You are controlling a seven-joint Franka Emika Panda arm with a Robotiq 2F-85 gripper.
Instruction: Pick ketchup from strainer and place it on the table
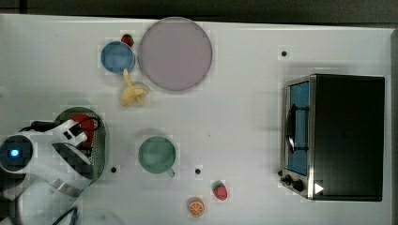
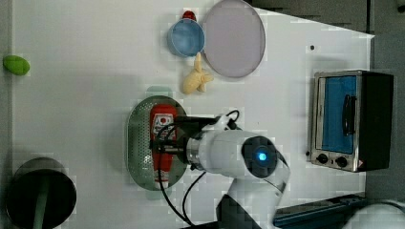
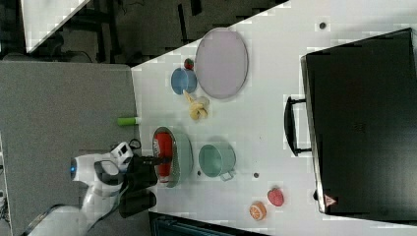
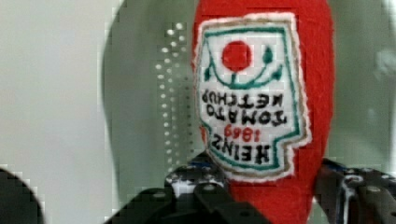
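Red plush, not plastic: wrist view shows the ketchup (image 4: 266,107) with a fuzzy fabric skin and a stitched white label, embroidered text and edging. So judge it light, soft, squashy, not fragile, not slippery. It should give under pressure, so a firm mid-body pinch ought to hold.

Ketchup runs lengthwise along the strainer (image 2: 138,143), about as long as the basket. Strainer is a pale green oval, perforated bottom, smooth raised wall, sitting on the white counter (image 2: 86,71).

Fingers (image 4: 261,196) sit one on each side of the red body just past the label's edge, pinching the ketchup; fabric looks pressed between them. In the left view the gripper (image 2: 165,143) straddles the bottle across its narrow width, near the middle. Good spot: close to balance, away from the tapered end. Can't tell whether the bottle is off the strainer floor yet.

Risk, my read: a soft body can sag or swivel in a two-point pinch, and an end could catch the strainer wall on the way up. Lift straight, clear the rim, then move over.

Around it: green cup (image 1: 157,154), blue cup (image 1: 117,56), round grey plate (image 1: 175,54), banana (image 1: 131,91), two strawberries (image 1: 219,191) (image 1: 127,39), orange slice (image 1: 196,206), toaster oven (image 1: 338,136). Open counter beyond the green cup looks fine for set-down.
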